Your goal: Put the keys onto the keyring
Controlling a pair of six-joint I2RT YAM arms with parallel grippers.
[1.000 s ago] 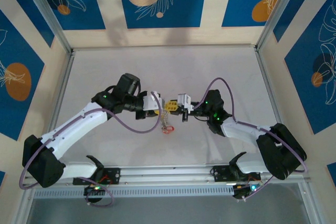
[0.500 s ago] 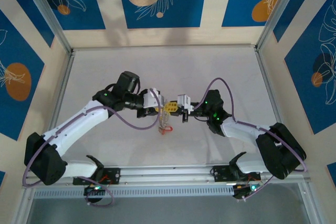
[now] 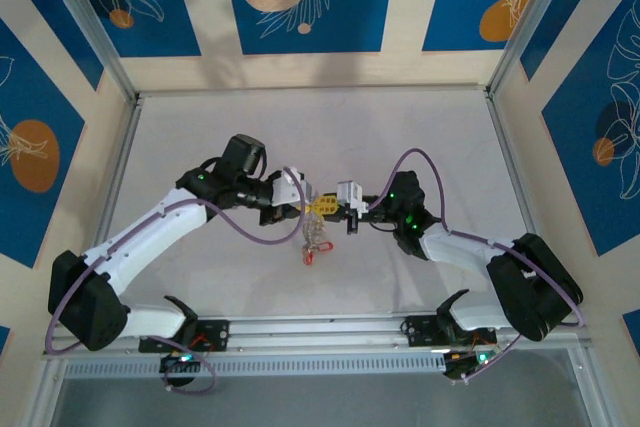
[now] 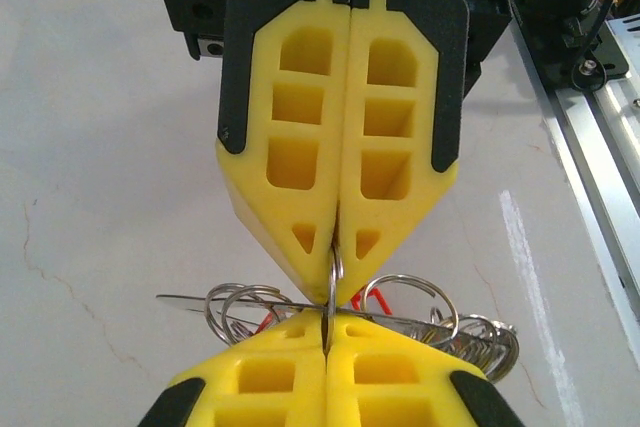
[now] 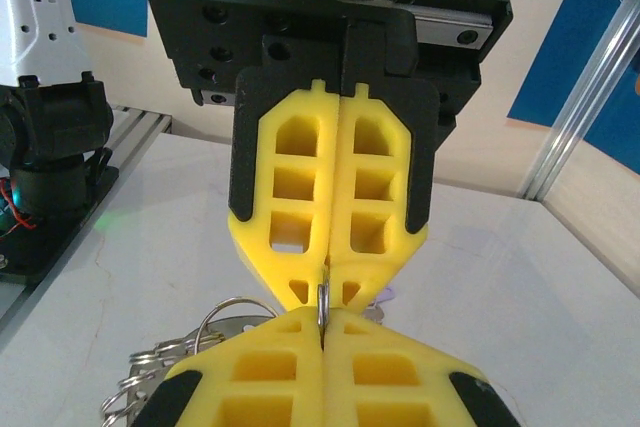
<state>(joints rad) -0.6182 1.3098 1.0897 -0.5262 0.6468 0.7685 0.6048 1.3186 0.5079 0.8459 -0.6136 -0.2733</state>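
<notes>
Your left jaws and right jaws meet tip to tip above the tabletop [image 3: 420, 137], each pair pressed together and pinching the same thin metal edge of the keyring [image 4: 336, 269] right in the seam between their tips. You see only that sliver edge-on; the rest of the ring is hidden behind the yellow pads or lost among the tangle. The keys [image 3: 314, 244] hang in a clump just below the meeting jaws, too small to count from above. Up close, looped small rings [image 4: 236, 309] and a red scrap [image 4: 377, 296] poke out behind the tips, and a pale purple bit [image 5: 388, 296] peeks beside them. Whether any key sits on the keyring, you cannot tell.
</notes>
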